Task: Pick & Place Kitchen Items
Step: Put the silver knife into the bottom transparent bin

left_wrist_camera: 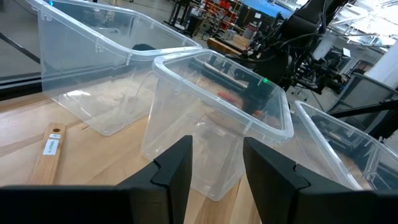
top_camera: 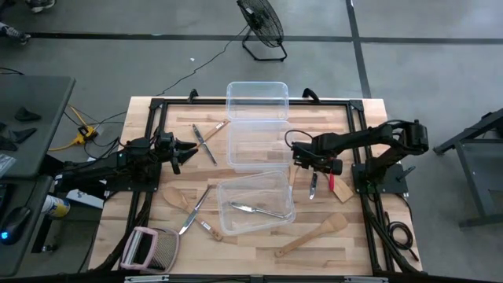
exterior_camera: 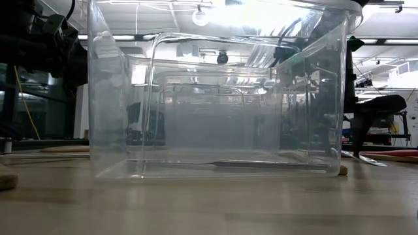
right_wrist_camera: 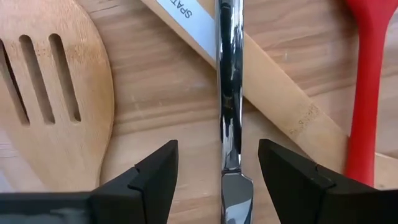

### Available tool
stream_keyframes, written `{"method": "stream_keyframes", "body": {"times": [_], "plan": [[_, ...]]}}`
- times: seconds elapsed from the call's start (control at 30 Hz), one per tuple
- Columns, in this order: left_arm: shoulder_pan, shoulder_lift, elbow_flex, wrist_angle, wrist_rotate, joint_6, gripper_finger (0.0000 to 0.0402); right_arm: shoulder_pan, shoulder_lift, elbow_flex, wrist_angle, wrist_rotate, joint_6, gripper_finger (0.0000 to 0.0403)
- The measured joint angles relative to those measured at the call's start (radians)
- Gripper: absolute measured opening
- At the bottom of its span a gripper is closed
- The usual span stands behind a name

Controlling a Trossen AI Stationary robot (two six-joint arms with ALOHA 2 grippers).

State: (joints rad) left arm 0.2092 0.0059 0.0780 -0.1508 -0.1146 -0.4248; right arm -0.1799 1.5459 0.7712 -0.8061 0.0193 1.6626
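My right gripper (top_camera: 314, 163) points down over a group of kitchen items at the table's right. In the right wrist view it (right_wrist_camera: 217, 180) is open, its fingers standing on either side of a silver knife (right_wrist_camera: 230, 93) without touching it. The knife lies across a pale wooden spatula handle (right_wrist_camera: 273, 87). A slotted wooden spatula (right_wrist_camera: 56, 93) and a red utensil (right_wrist_camera: 367, 81) lie to either side. My left gripper (top_camera: 185, 149) waits at the table's left, level and open (left_wrist_camera: 217, 168), with nothing between its fingers.
Three clear tubs stand in a row down the middle: far (top_camera: 257, 101), middle (top_camera: 258, 145) and near (top_camera: 255, 203), the near one with a silver piece (top_camera: 255, 210) inside. A wooden spoon and a silver knife (top_camera: 192, 211) lie at the near left, a wooden spatula (top_camera: 310, 236) at the near right.
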Motion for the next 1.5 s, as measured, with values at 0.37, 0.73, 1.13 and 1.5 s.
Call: {"method": "stream_keyframes", "body": {"times": [0.37,0.73,1.13,1.5], "plan": [[0.000,0.000,0.000,0.000,0.000,0.000,0.0143,-0.009,-0.003,-0.035,0.036,-0.008,0.016,0.0215],[0.000,0.000,0.000,0.000,0.000,0.000,0.0143,-0.010,-0.003,-0.035,0.034,-0.002,0.009,0.0199],[0.000,0.000,0.000,0.000,0.000,0.000,0.0143,-0.011,-0.002,-0.036,0.031,0.010,0.002,0.0087],[0.000,0.000,0.000,0.000,0.000,0.000,0.0143,-0.011,-0.002,-0.037,0.023,0.010,-0.017,0.0034]]}}
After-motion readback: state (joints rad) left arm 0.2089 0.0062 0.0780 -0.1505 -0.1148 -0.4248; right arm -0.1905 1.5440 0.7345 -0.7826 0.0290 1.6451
